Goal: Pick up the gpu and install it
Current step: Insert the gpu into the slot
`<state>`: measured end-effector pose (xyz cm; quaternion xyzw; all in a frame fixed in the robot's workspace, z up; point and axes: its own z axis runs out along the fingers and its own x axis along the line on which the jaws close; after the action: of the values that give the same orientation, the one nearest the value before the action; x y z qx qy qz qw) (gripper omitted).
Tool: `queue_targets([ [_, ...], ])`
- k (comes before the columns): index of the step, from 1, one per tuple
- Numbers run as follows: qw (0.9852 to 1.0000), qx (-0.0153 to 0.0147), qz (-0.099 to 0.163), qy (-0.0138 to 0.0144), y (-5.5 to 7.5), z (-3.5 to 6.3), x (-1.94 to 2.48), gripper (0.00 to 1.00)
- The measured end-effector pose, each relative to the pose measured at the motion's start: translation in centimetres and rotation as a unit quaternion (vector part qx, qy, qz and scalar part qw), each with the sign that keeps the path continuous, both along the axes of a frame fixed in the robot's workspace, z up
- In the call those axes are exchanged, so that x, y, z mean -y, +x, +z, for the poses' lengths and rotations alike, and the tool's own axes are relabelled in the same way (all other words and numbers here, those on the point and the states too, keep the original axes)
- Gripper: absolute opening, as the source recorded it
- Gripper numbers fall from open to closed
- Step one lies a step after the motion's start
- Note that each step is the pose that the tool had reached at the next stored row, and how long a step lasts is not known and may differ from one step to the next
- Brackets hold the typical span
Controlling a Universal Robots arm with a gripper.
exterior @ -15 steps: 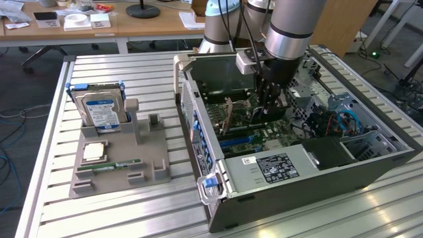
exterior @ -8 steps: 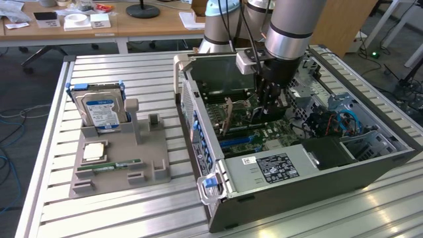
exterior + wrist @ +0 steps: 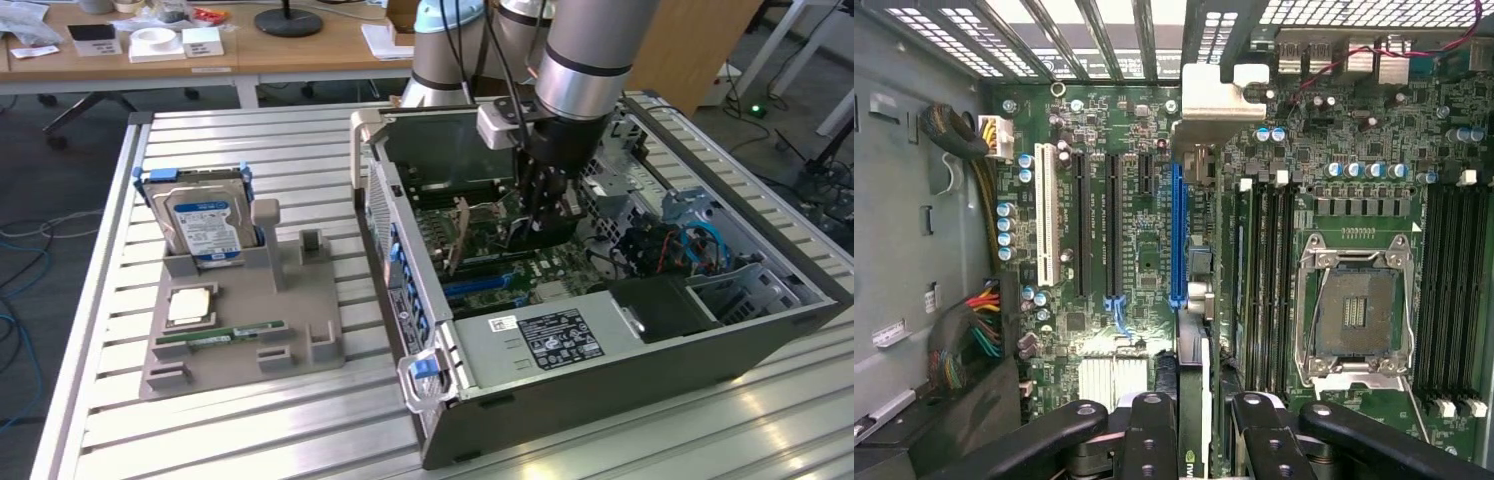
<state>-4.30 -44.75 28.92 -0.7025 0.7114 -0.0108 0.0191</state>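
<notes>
The gpu (image 3: 1194, 400), a thin dark card seen edge-on, runs from between my fingers (image 3: 1150, 440) toward the case's slatted rear, ending in its silver bracket (image 3: 1219, 95). My gripper (image 3: 1199, 450) is shut on it. The card lies alongside the long blue slot (image 3: 1176, 235) on the motherboard; whether it touches the slot I cannot tell. In the exterior view my gripper (image 3: 541, 215) reaches straight down into the open computer case (image 3: 587, 350), with the gpu (image 3: 523, 238) under it.
A white slot (image 3: 1042, 235), black slots, the processor socket (image 3: 1354, 310), memory slots (image 3: 1451, 300) and cable bundles (image 3: 969, 335) surround the card. On the exterior view's left a grey fixture (image 3: 314, 290) holds a hard drive (image 3: 200, 215), a chip and a green memory stick (image 3: 220, 333).
</notes>
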Motion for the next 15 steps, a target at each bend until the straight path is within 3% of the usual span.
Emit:
queue_targets([
  [15,1.0,0.0021,0.0,0.0,-1.6,0.0,0.0,0.26],
])
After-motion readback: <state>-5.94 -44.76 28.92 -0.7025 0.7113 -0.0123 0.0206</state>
